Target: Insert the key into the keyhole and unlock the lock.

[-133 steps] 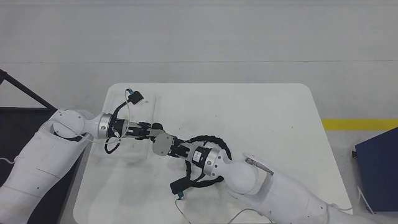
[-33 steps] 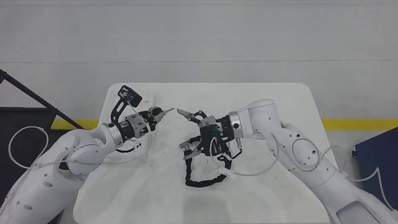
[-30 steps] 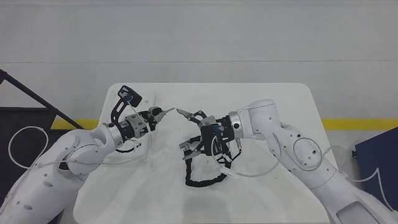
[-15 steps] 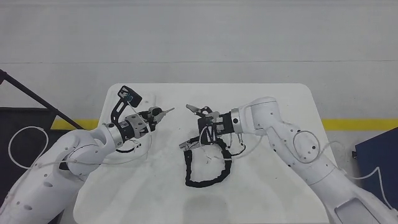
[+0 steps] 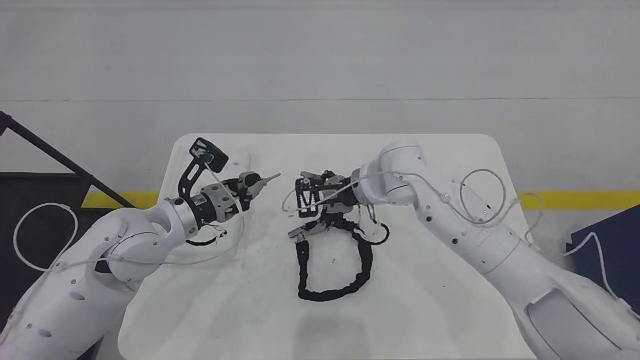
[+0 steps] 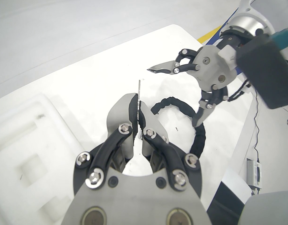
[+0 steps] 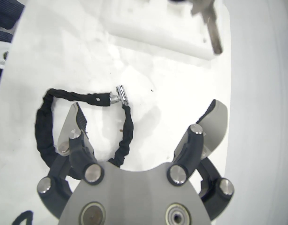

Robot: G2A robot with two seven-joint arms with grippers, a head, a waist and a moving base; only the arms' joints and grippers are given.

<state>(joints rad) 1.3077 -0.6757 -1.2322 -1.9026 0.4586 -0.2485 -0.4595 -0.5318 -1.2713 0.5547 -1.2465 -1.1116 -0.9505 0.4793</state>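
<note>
- The left pincer is clamped tight on the bow of a flat silver metal key. The blade sticks straight out past its fingertips, above the white desk.
- The right pincer stands wide open and grips nothing. It hangs over the black fabric-sleeved chain lock, which lies looped on the desk.
- The lock's short chrome cylinder head lies just ahead of the right pincer and below it, in line with the gap between its spread fingers. That arm is much the nearer one.
- From the left pincer, the head lies beyond the key's tip and lower, well apart. The key's long axis points across toward the right pincer, not down at the head.
- I'd say the head needs lifting and steadying first. I cannot tell which face carries the keyhole.
- A white foam tray with recesses sits beside the left pincer. I can read no writing anywhere.
</note>
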